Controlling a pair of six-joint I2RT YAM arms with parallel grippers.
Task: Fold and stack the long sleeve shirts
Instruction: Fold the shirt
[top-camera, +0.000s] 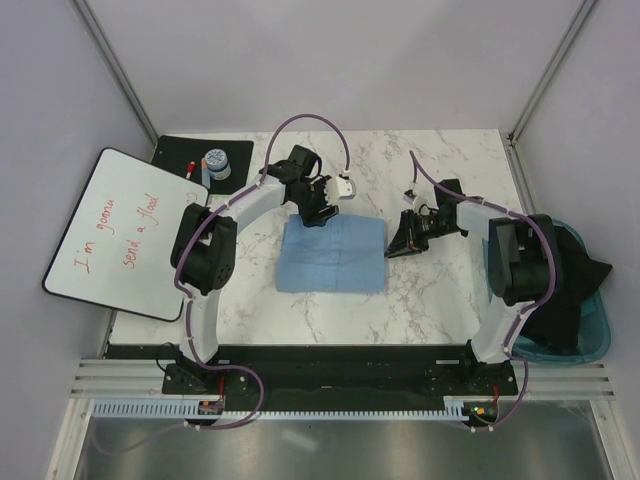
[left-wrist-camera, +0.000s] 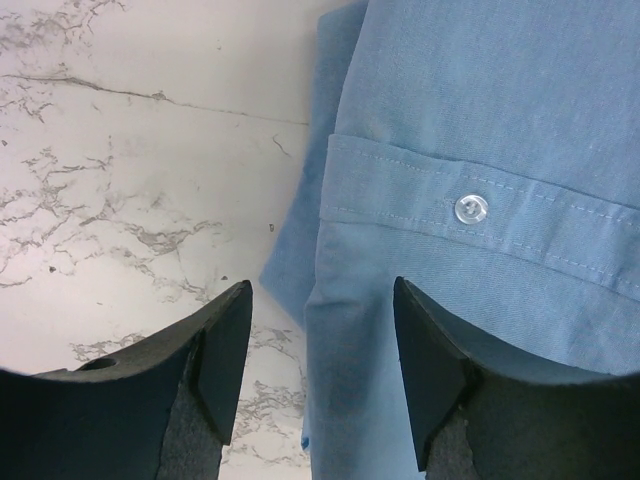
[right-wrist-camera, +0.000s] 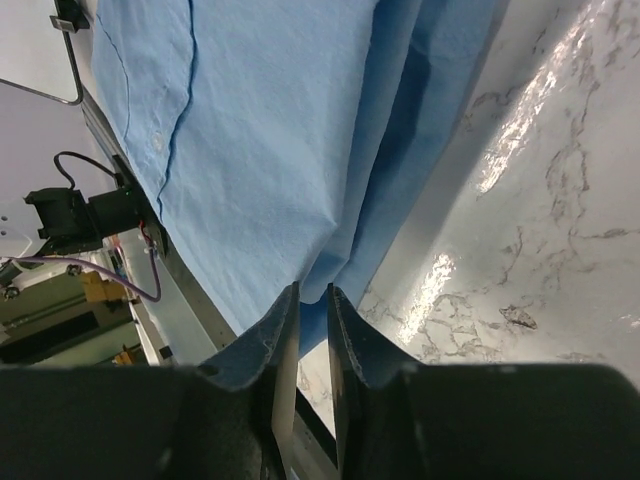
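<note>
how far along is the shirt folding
Done: one light-blue shirt lies folded into a neat rectangle on the marble table. In hand: nothing; the left gripper hangs open over its corner, the right gripper nearly closed beside its edge. Left: stacking; dark cloth, likely more shirts, shows in the right bin.

Shirt at table centre, whiteboard left, bin right, mat behind whiteboard

Whiteboard blocks L, bin R; marble beyond shirt free.
</note>
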